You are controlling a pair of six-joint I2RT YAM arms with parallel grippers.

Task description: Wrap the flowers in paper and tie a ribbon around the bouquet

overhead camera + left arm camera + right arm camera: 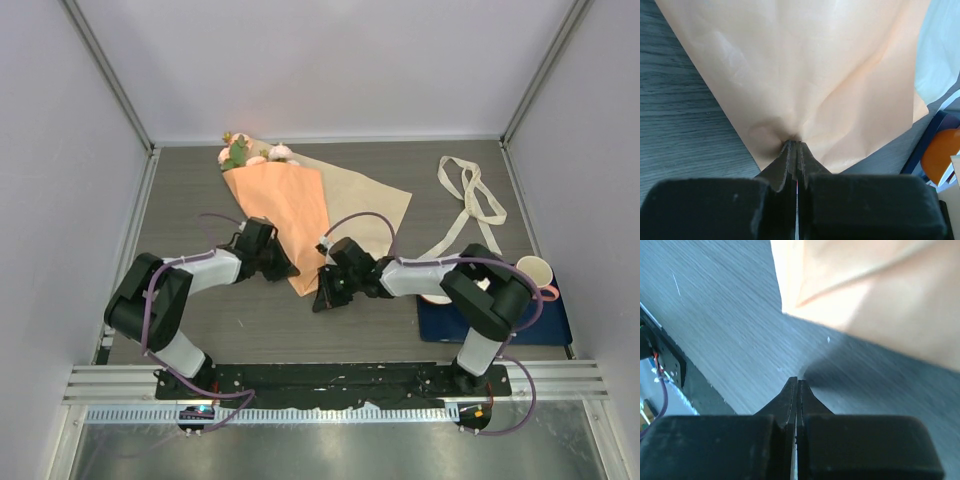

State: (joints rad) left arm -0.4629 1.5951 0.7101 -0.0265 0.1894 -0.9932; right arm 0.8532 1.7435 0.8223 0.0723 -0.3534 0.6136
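Thin, crease-prone paper (285, 205), folded over fragile pink flowers (245, 152) at its far end, lies directly ahead of the left gripper (796, 145), jaws together, tips dimpling the sheet's near edge. The right gripper (797, 382), jaws likewise together and empty, sits just short of the paper's corner. A free edge likely offers the safest hold. The limp ribbon (470, 195) lies well apart.

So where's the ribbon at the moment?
In the top view the cream ribbon lies loose on the table at the far right, to the right of the paper and beyond the dark blue mat.
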